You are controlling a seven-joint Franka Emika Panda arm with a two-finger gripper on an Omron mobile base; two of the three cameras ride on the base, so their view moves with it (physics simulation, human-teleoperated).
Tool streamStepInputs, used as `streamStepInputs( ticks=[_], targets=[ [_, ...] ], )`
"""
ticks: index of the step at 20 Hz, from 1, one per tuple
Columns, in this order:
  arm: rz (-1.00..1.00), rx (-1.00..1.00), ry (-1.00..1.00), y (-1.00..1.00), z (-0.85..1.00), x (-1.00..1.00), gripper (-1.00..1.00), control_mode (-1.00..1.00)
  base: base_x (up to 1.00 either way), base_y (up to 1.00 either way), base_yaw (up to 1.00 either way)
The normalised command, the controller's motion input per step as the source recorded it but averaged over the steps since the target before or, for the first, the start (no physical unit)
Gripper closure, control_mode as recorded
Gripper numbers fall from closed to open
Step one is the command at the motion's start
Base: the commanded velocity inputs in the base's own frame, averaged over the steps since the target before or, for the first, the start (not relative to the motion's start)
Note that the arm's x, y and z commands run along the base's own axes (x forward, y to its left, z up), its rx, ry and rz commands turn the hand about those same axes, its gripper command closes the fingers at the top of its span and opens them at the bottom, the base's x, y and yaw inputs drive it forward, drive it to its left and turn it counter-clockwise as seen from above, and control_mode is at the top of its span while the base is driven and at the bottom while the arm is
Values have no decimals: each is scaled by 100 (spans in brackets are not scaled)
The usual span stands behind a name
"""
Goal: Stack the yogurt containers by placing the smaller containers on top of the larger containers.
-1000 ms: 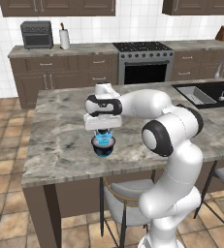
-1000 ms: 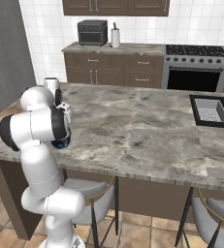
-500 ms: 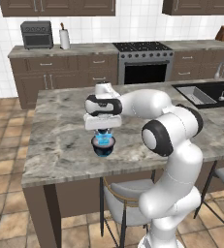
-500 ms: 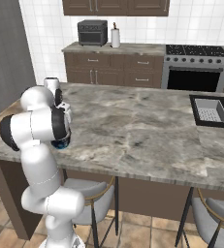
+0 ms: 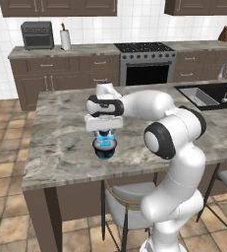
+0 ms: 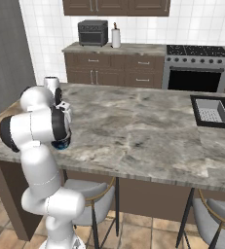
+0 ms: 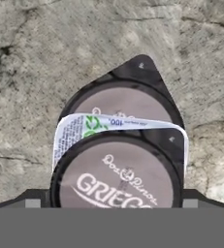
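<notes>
you are looking at a simulated kitchen with a long marble island counter (image 5: 61, 142) running across the middle of the room. the white arm reaches out over the counter's near left part, with its gripper (image 5: 104, 133) pointing straight down at a stack of yogurt containers.

the stack stands on the counter near its front edge. at the bottom is the wide dark navy cup (image 5: 105, 149), round and bowl-like. on top of it sits the light-blue cup (image 5: 104, 141), and right above that you can make out something small and dark between the fingers, most likely the tiny dark cup (image 7: 116, 181).

in the hand view you look down the stack from above. the tiny dark cup is closest to the camera, with a pale brownish lid and white lettering. behind it shows the printed white and blue edge of the light-blue cup (image 7: 77, 133), and beyond that the pale lid and dark rim of the wide dark navy cup (image 7: 125, 99). the three look roughly lined up, one on another.

the two dark fingertips (image 7: 28, 201) stand at the far sides of the hand view, right against the tiny cup's rim, so the jaws seem to still have hold of it.

in the right base view the arm's own white body covers most of the stack; a dark and blue sliver (image 6: 63, 144) shows beside it.

at the far wall there are dark cabinets, a stove (image 5: 145, 61), a toaster oven (image 5: 37, 34), and to the right a sink (image 5: 203, 94) set in the counter.
</notes>
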Motion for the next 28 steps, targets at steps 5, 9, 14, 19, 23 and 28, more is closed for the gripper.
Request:
streamStepInputs(
  ticks=[5, 9, 14, 19, 23, 28],
  targets=[
    [0, 0, 0, 10, 36, 0, -100, -100, 0, 0, 0],
    [0, 0, 0, 5, 48, 0, -100, -100, 0, 0, 0],
    [0, 0, -3, -1, 52, -10, -100, -100, 0, 0, 0],
    [0, 0, -18, -8, 68, -39, -100, -100, 0, 0, 0],
    [0, 1, -28, -15, 57, -52, -100, -100, 0, 0, 0],
    [0, 1, -30, -44, 60, -55, -100, -100, 0, 0, 0]
  ],
)
